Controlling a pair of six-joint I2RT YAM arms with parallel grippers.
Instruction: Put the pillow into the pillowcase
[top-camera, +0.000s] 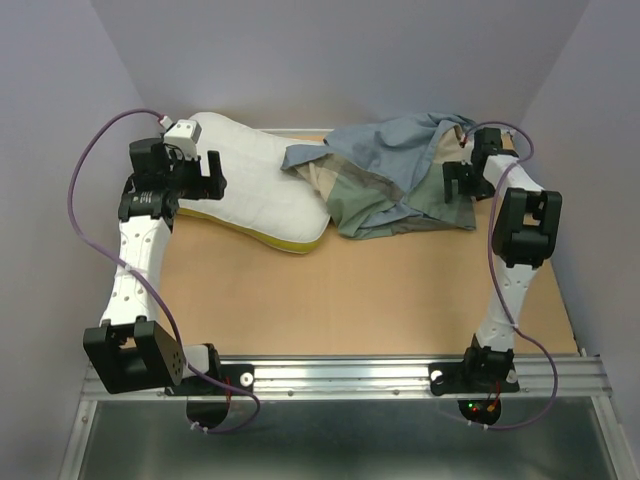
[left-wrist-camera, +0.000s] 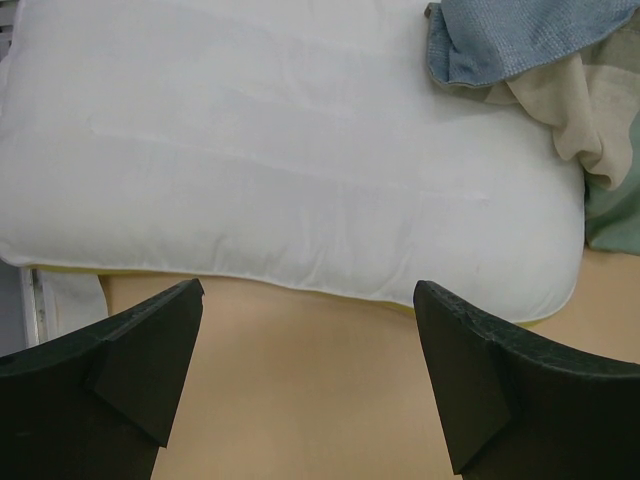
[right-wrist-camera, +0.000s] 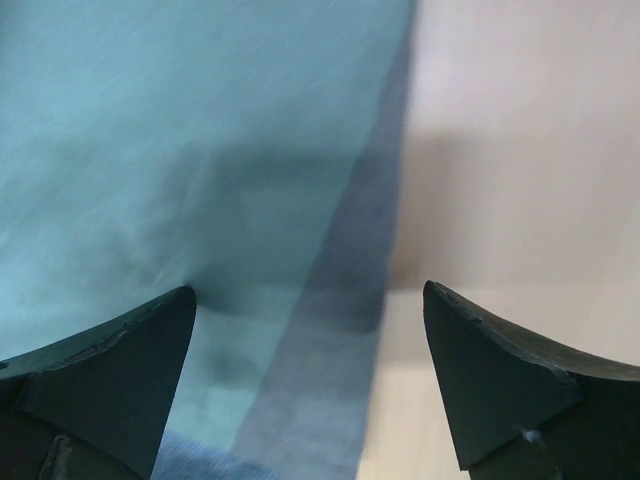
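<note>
The white quilted pillow (top-camera: 250, 185) lies at the back left of the table, its yellow band along the near edge. The pillowcase (top-camera: 400, 175) sits crumpled at the back right, grey-blue on top with green and tan blocks showing, and one corner overlaps the pillow's right end. My left gripper (top-camera: 213, 175) hovers open at the pillow's left part. In the left wrist view the pillow (left-wrist-camera: 280, 170) fills the frame beyond the open left gripper (left-wrist-camera: 308, 300), with the pillowcase (left-wrist-camera: 520, 40) at top right. My right gripper (top-camera: 455, 180) is open at the pillowcase's right edge. The right wrist view shows blurred blue-green pillowcase (right-wrist-camera: 200, 150) close under the right gripper (right-wrist-camera: 310, 295).
The tan table (top-camera: 350, 290) is boxed in by pale walls on the left, back and right. A metal rail (top-camera: 400, 375) carrying both arm bases runs along the near edge. Purple cables loop from each arm.
</note>
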